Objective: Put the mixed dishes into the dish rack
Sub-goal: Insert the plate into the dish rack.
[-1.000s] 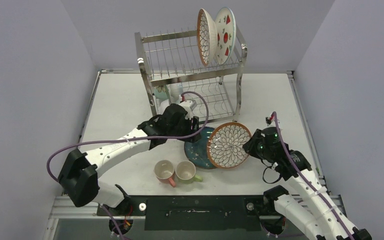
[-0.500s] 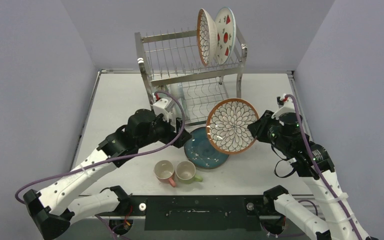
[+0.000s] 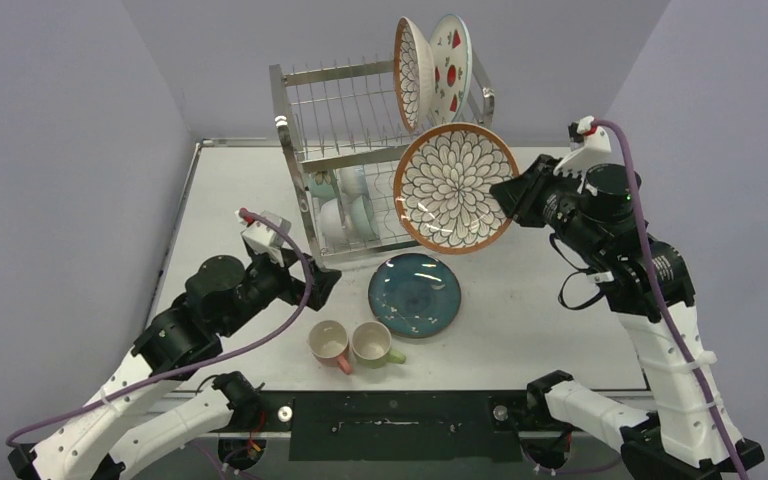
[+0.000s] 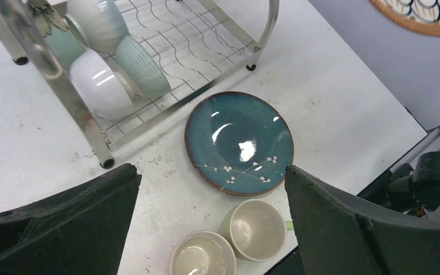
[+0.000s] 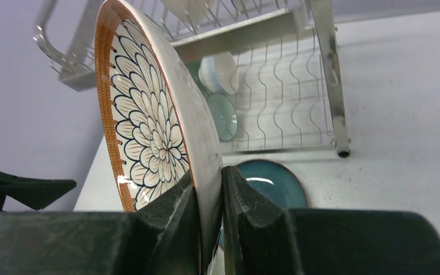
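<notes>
My right gripper (image 3: pixel 508 196) (image 5: pixel 207 189) is shut on the rim of a brown-rimmed petal plate (image 3: pixel 454 187) (image 5: pixel 149 126), held upright in the air in front of the steel dish rack (image 3: pixel 295 150) (image 5: pixel 332 86). Another petal plate (image 3: pixel 408 75) and a strawberry plate (image 3: pixel 451 68) stand in the top tier. Small white and mint-green bowls (image 3: pixel 345 212) (image 4: pixel 100 86) sit in the lower tier. My left gripper (image 3: pixel 312 284) (image 4: pixel 212 189) is open and empty, above the pink mug (image 3: pixel 328 343) (image 4: pixel 201 255) and green mug (image 3: pixel 372 343) (image 4: pixel 256 229).
A teal plate with white blossoms (image 3: pixel 414 294) (image 4: pixel 239 142) (image 5: pixel 275 186) lies flat on the table between the rack and the mugs. The table's front edge (image 3: pixel 390 398) runs just in front of the mugs.
My right gripper has lifted the petal plate off the teal plate, up and back toward the rack. My left arm has drawn back from the rack's lower tier toward the near left.
</notes>
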You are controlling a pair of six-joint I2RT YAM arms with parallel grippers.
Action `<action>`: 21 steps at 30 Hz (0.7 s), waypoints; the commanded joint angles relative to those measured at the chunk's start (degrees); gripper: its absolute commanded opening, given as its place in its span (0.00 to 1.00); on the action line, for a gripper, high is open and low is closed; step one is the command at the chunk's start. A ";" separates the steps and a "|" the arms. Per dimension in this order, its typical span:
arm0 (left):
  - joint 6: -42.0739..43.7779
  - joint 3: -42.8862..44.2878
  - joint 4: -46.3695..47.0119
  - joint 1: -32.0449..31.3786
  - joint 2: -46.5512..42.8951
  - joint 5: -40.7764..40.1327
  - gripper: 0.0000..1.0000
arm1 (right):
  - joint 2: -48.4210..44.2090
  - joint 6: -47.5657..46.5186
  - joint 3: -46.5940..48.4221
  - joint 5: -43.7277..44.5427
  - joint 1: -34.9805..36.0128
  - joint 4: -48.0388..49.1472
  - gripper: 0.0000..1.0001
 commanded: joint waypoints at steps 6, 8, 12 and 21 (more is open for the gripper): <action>3.95 2.66 -4.74 0.10 -5.91 -9.18 0.97 | 9.83 5.11 19.01 -3.52 1.17 18.01 0.00; 4.64 2.55 -5.48 0.11 -7.10 -10.55 0.97 | 11.78 5.60 21.26 -2.76 1.75 19.56 0.00; 5.79 -0.03 -4.67 0.12 -9.89 -13.77 0.97 | 15.04 5.33 24.90 1.27 4.37 22.48 0.00; 6.06 -1.83 -6.19 0.36 -12.40 -17.47 0.97 | 26.10 -6.52 36.60 24.70 20.32 24.07 0.00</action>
